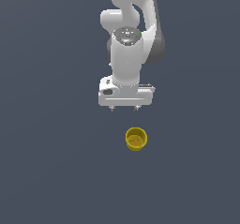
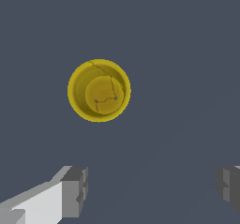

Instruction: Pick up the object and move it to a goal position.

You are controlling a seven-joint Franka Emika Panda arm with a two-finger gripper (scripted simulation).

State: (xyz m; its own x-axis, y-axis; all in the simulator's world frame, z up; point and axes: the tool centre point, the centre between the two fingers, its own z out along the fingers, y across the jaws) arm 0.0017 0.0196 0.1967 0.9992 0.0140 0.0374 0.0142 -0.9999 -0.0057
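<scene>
The object, a small yellow cup [image 1: 136,139] with a round rim and brownish-yellow inside, stands upright on the dark grey floor. In the wrist view the cup [image 2: 99,90] shows from above, rim and bottom both visible. My white gripper [image 1: 124,108] hangs above the floor, a short way behind the cup and slightly toward the exterior view's left, not touching it. Its fingers [image 2: 75,191] stand far apart with nothing between them, so the gripper [image 2: 152,190] is open. The cup lies outside the gap between the fingers.
The white arm [image 1: 129,35] rises behind the gripper to the top of the exterior view. A plain dark grey surface [image 1: 56,171] surrounds the cup on all sides.
</scene>
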